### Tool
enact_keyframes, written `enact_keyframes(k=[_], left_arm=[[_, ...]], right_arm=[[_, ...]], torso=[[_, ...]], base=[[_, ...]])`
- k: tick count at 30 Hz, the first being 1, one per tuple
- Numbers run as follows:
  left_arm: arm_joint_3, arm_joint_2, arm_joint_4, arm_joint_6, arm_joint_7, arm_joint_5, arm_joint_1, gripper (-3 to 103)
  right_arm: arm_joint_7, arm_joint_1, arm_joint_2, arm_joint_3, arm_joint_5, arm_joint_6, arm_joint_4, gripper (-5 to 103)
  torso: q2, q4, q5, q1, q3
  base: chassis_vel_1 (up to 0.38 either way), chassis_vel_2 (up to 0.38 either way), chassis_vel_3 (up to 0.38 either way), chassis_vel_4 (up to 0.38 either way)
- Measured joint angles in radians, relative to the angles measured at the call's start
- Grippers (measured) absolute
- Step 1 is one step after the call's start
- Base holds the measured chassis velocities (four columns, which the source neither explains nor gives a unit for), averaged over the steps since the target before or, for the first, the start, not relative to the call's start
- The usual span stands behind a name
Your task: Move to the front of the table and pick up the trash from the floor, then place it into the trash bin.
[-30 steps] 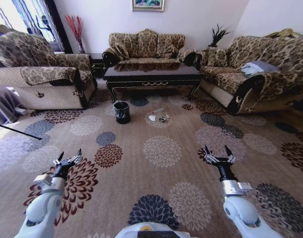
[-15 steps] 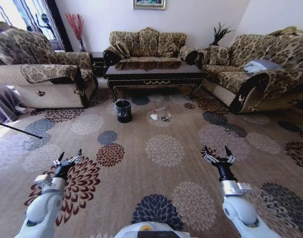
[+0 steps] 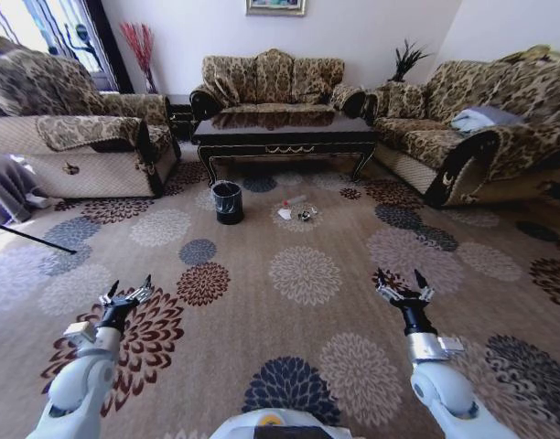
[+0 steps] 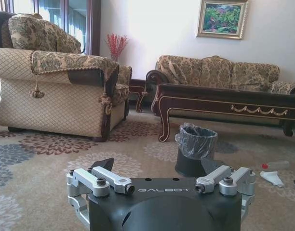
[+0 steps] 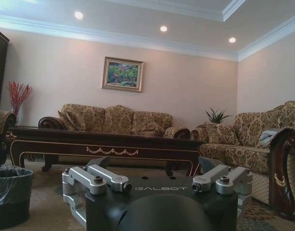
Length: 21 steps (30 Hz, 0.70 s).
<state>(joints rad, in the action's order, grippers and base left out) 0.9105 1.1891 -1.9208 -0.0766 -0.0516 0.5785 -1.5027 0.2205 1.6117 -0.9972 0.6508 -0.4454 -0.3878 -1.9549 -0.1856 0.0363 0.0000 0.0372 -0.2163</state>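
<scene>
The long dark table (image 3: 285, 135) stands far ahead in front of the middle sofa. On the floor (image 3: 289, 338) before it lies the trash: a white crumpled cup (image 3: 283, 215), a clear tube (image 3: 295, 200) and a dark wrapper (image 3: 305, 217). The black trash bin (image 3: 228, 202) stands just left of them. My left gripper (image 3: 126, 291) and right gripper (image 3: 403, 283) hover low over the carpet, both open and empty, far short of the trash. The left wrist view has its gripper (image 4: 157, 166), the bin (image 4: 195, 149), the tube (image 4: 275, 165) and the cup (image 4: 272, 178).
An armchair (image 3: 79, 137) flanks the left and a sofa (image 3: 481, 137) the right, with another sofa (image 3: 271, 82) behind the table. A thin dark rod (image 3: 28, 238) lies on the carpet at far left. Open carpet stretches between me and the trash.
The whole head view has shifted a little, so the camera has moved slightly. Both arms hold the same pose with grippers open.
</scene>
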Motion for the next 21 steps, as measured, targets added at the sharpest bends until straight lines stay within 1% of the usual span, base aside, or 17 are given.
enact_keyframes(k=[3, 4, 16, 17, 21], left_arm=[[0.0, -0.001, 0.003, 0.0, 0.0, 0.0, 0.001, 100], [0.0, -0.001, 0.003, 0.0, 0.0, 0.0, 0.001, 100], [-0.002, 0.004, 0.007, 0.002, -0.001, -0.003, 0.002, 100], [-0.002, 0.004, 0.007, 0.002, -0.002, -0.004, 0.002, 100], [-0.002, 0.006, 0.005, 0.002, -0.002, -0.004, 0.001, 100]], right_arm=[[0.004, 0.0, 0.0, -0.002, -0.004, 0.004, -0.001, 100], [0.004, 0.0, 0.0, -0.002, -0.004, 0.004, -0.001, 100], [0.0, -0.006, -0.006, -0.007, -0.013, 0.004, 0.0, 100], [-0.003, -0.007, -0.007, -0.007, -0.015, 0.003, -0.002, 100], [-0.006, -0.007, -0.009, -0.007, -0.015, 0.003, -0.003, 100]], torso=[[0.014, 0.0, 0.0, -0.002, 0.013], [0.014, 0.0, 0.0, -0.002, 0.013], [0.064, 0.0, 0.0, -0.013, 0.051], [0.071, 0.0, 0.0, -0.014, 0.057], [0.082, 0.0, 0.0, -0.015, 0.067]], base=[[0.0, 0.0, 0.0, 0.0], [0.0, 0.0, 0.0, 0.0], [0.0, 0.0, 0.0, 0.0], [0.0, 0.0, 0.0, 0.0], [0.0, 0.0, 0.0, 0.0]])
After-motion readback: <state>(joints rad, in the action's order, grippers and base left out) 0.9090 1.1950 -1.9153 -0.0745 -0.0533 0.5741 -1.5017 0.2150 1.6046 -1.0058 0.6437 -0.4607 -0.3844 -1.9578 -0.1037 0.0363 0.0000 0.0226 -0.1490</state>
